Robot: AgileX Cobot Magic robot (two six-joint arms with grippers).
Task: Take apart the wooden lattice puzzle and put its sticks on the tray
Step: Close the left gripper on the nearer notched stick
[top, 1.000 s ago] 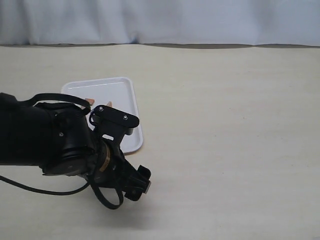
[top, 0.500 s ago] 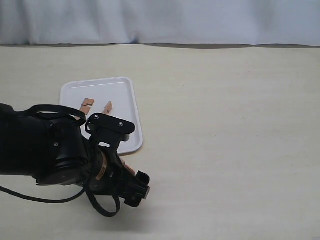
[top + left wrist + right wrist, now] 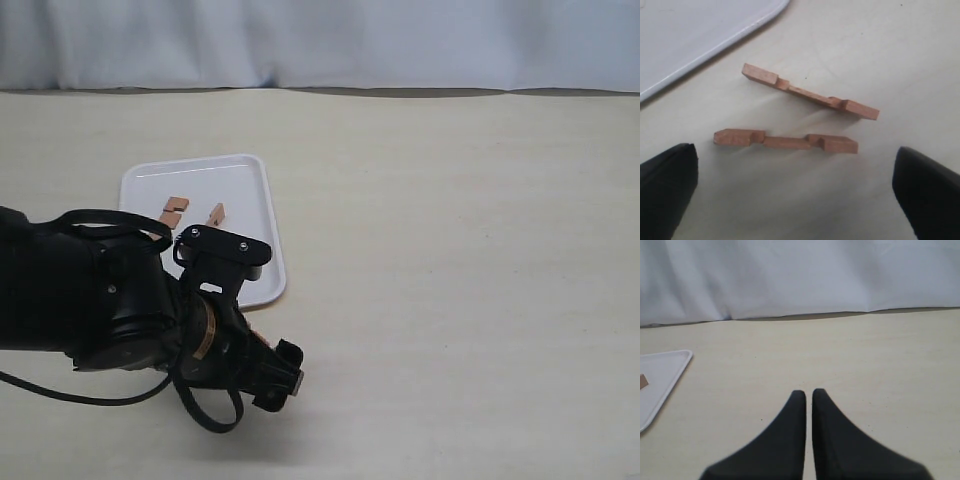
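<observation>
No assembled wooden lattice puzzle is to be seen; only loose sticks are shown. A few are already laid on the tray (image 3: 240,180), among them one stick (image 3: 174,204) and another piece (image 3: 215,213) toward its middle. Two more are left on the table (image 3: 450,250) just beside a rounded corner of the tray, off its rim: the farther stick (image 3: 810,92), lying closer to the tray, and the nearer stick (image 3: 785,141), a little further out, the two close together but apart. The left gripper (image 3: 795,165) is held above this pair with its fingers spread wide, nothing between them but the table and the sticks. The right gripper (image 3: 808,395) is kept well away from the tray, its fingers pressed almost together and nothing pinched. The step in hand is judged to be the pick-up of one of the two sticks beside the tray, with the dismantling itself apparently done. For the next move, a descent over a single stick would be called for. The fingers' closing line appears to run along the sticks' length, so a turn of the wrist may be needed, and the neighbouring stick should not be nudged.
</observation>
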